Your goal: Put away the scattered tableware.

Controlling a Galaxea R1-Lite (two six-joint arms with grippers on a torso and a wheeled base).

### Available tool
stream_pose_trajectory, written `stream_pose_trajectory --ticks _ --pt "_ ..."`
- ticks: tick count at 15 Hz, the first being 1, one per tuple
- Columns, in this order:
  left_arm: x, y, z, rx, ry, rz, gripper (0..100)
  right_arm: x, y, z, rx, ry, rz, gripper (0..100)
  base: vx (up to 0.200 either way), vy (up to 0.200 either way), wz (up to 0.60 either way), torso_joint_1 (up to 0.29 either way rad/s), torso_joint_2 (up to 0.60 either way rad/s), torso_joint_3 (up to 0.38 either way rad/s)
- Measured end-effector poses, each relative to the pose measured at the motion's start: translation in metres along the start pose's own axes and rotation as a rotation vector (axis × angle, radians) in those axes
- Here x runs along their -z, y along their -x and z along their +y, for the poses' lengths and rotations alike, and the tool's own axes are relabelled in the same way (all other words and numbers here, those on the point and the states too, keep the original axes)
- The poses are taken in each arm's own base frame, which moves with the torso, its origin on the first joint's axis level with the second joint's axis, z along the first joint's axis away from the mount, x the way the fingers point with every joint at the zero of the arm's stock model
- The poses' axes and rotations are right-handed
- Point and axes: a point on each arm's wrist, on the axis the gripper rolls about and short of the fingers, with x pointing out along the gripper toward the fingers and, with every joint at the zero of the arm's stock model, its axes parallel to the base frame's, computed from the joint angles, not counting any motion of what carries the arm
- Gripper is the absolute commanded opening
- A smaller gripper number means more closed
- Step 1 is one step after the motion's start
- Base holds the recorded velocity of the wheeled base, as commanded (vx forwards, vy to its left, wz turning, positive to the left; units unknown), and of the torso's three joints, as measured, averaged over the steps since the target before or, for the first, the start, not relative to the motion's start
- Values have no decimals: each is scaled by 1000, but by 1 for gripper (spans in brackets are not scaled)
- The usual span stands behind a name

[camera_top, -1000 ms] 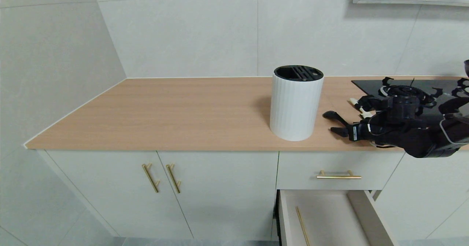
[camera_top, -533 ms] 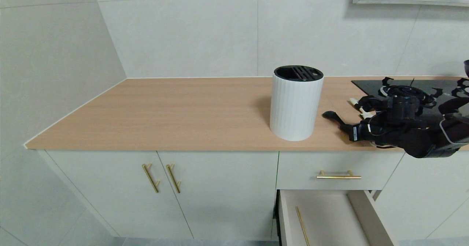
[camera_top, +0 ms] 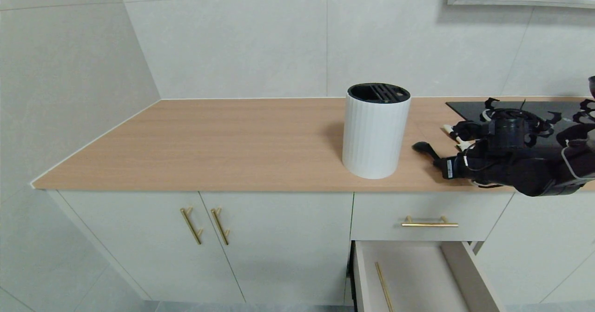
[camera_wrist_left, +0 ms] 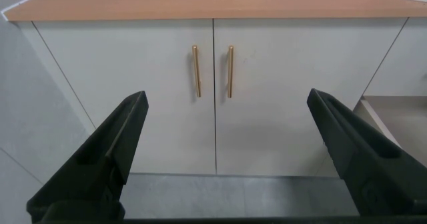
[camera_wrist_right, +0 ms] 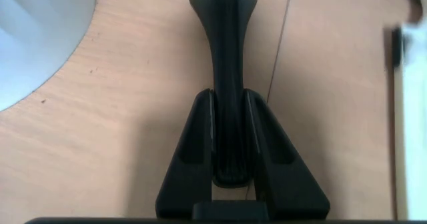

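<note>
A black-handled utensil [camera_top: 422, 148] lies on the wooden countertop [camera_top: 232, 140], just right of the white ribbed utensil holder [camera_top: 376, 130] with its black slotted top. My right gripper [camera_top: 439, 162] is shut on the black handle [camera_wrist_right: 227, 44], and the wide working end sticks out past the fingertips toward the holder [camera_wrist_right: 33, 31]. The utensil's working end is in plain view. My left gripper [camera_wrist_left: 227, 97] is open with nothing in it, held low in front of the cabinet doors [camera_wrist_left: 213, 117].
A white-handled utensil [camera_top: 453, 133] lies beyond the right gripper, beside the black stove [camera_top: 516, 112]. Below the counter's right part a drawer [camera_top: 418, 275] stands open with a thin stick [camera_top: 383, 286] inside. A shut drawer [camera_top: 430, 221] sits above it.
The right gripper's fingers, spread on either side of the black handle a second ago, have shut on it. The handle has shifted slightly to the right.
</note>
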Motion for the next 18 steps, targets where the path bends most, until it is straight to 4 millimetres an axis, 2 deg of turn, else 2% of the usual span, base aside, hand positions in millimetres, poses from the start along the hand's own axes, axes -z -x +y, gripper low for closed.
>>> stream_pose_trajectory --ticks 5,10,14,18 --pt "0 0 0 0 0 0 100 -20 48 38 69 -115 131 0 0 0 0 0 0 0" --pt "0 0 0 0 0 0 100 -36 124 62 80 -282 227 0 0 0 0 0 0 0" --pt "0 0 0 0 0 0 100 -28 167 68 61 -287 211 0 0 0 0 0 0 0" --pt "0 0 0 0 0 0 100 -6 185 80 30 -255 251 0 0 0 0 0 0 0"
